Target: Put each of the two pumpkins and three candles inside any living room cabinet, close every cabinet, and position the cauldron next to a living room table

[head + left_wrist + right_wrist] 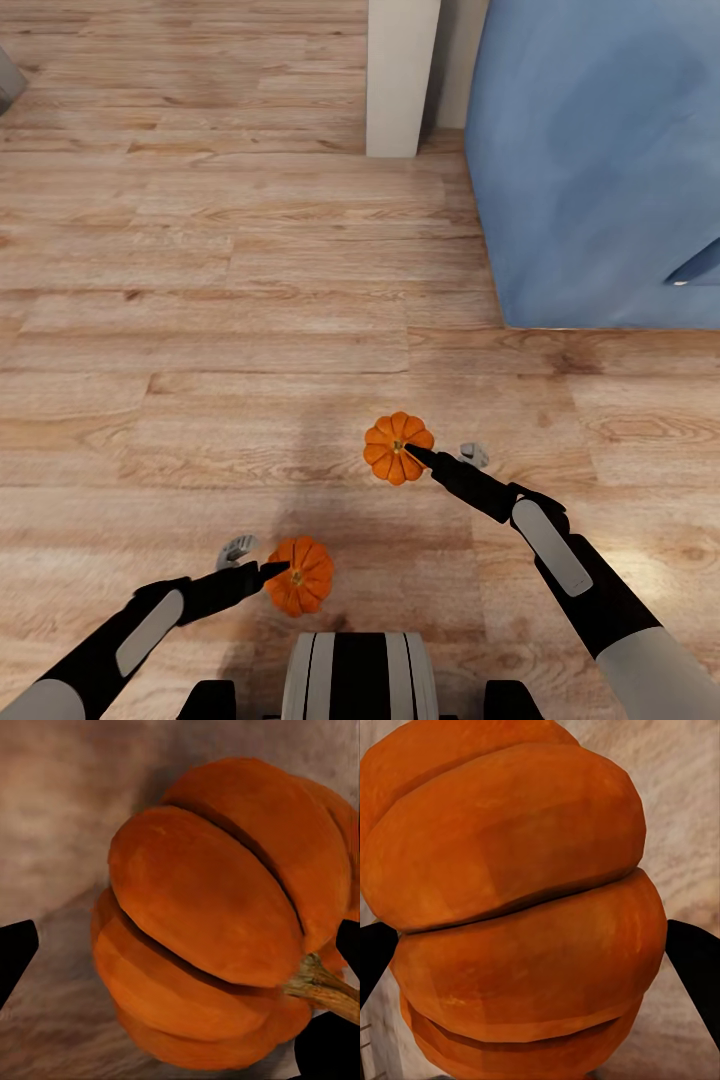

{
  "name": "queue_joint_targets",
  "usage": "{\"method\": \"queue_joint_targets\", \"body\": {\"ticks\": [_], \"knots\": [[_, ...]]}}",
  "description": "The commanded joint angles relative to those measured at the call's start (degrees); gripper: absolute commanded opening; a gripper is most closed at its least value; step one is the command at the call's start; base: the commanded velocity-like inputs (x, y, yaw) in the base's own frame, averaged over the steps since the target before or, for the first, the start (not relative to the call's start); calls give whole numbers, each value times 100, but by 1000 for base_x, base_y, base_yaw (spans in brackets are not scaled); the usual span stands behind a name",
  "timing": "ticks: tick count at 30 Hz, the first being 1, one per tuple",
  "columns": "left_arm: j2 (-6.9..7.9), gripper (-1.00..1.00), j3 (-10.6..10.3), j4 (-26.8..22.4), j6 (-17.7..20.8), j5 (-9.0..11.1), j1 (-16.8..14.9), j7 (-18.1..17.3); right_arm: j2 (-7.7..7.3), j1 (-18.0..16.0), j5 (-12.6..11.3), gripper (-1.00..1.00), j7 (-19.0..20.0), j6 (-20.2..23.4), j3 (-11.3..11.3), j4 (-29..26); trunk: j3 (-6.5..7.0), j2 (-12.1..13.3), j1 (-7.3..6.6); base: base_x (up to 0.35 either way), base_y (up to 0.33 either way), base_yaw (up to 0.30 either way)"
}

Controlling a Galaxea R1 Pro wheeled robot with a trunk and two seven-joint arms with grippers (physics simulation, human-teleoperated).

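while above the wood floor, each end effector (left, right) clamped around its own pumpkin

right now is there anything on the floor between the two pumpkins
No. In the head view the stretch between the pumpkin in the left gripper and the pumpkin in the right gripper is bare wood floor, crossed by a faint shadow.

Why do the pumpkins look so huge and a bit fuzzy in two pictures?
Left wrist view: pumpkin sits very close to the lens, floor behind blurred. Right wrist view: other pumpkin equally close, edges soft. Head view: sharper, with soft shadows on the wooden floor.
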Motion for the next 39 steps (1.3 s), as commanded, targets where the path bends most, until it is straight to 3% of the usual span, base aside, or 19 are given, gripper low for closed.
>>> {"method": "queue_joint_targets", "body": {"ticks": [1, 15, 27, 33, 39], "knots": [[12, 100, -21, -1, -26, 36, -3, 2, -4, -3, -27, -100, 0, 14, 6, -1, -3, -1, -1, 0, 0, 0], [19, 100, -100, -1, -107, 18, -3, -4, -4, -3, -24, -100, -2, 14, 11, -9, -3, -1, -1, 0, 0, 0], [1, 100, -111, -1, -108, 14, -3, 19, -4, -3, -24, -100, -9, 14, 13, -10, -136, -9, 15, 0, 0, 0], [-38, 100, -69, -1, -108, -347, -3, 17, -4, -3, -24, -100, -4, 14, 13, -8, -180, -12, 20, 0, 0, 0], [-46, 100, -78, -1, -108, -410, -3, 21, -2, -3, -24, -100, -7, 14, 13, -10, -247, -16, 28, 0, 0, 0]]}}
